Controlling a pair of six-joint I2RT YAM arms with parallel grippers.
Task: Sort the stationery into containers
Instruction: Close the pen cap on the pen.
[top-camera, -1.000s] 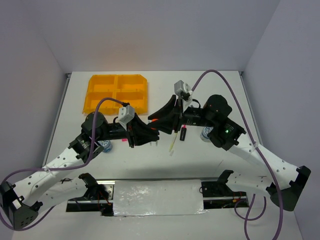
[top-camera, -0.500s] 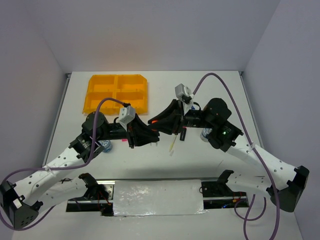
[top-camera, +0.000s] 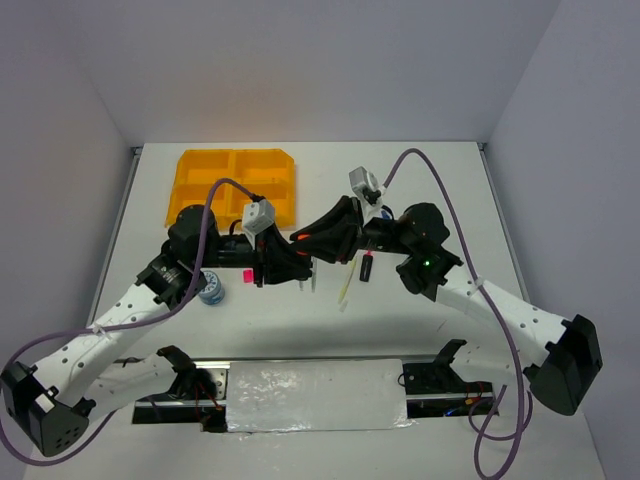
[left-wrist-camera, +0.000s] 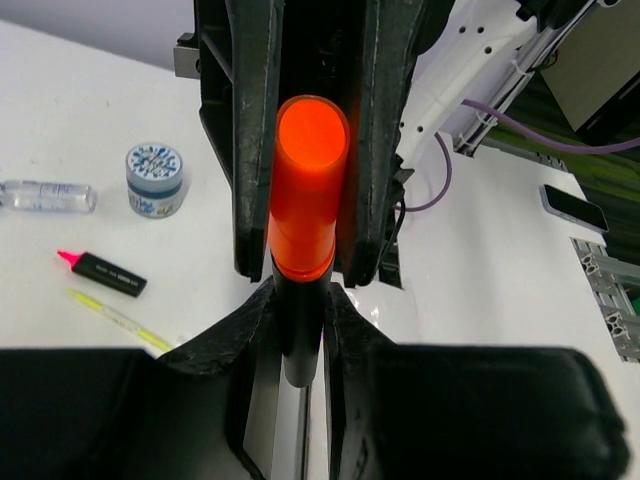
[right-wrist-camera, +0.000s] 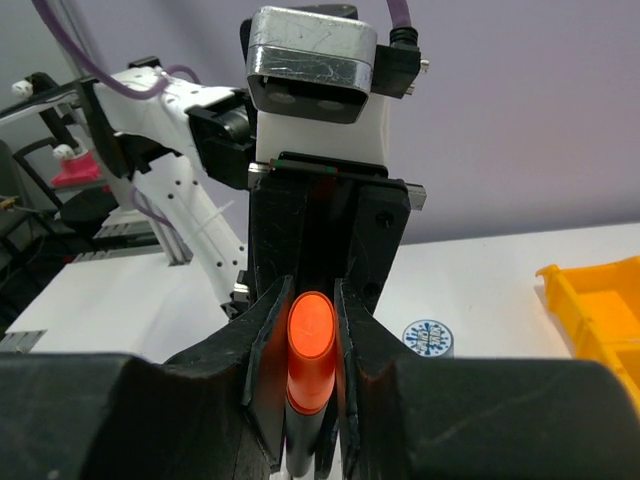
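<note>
Two grippers, one shared item, recorded over the middle of the white surface (top-camera: 430, 180).

1. Short black marker with a bright orange cap (left-wrist-camera: 310, 190). It is held lengthwise between the two grippers, which face each other tip to tip.
2. Left gripper (left-wrist-camera: 300, 300). Narrowly parted, its fingers are closed on the marker's black barrel.
3. Right gripper (right-wrist-camera: 308, 300). Also narrowly parted, its fingers press on both sides of the orange cap.
4. Orange-yellow plastic tray with four rectangular compartments (top-camera: 233, 181). It sits toward the far left corner of the surface, well apart from the marker.
5. Round grey-blue jar (top-camera: 210, 290). It stands on the left half of the surface, just beside the left arm.
6. Second round grey-blue jar (left-wrist-camera: 155, 178). It stands upright on the right half of the surface, near item 7.
7. Clear bottle lying on its side (left-wrist-camera: 45, 195).
8. Short black marker with a pink tip (top-camera: 367, 266). It lies near the middle of the surface, on the right gripper's side.
9. Pale yellow stick (top-camera: 345, 285). It lies just beside item 8, toward the near edge, not touching it.
</note>
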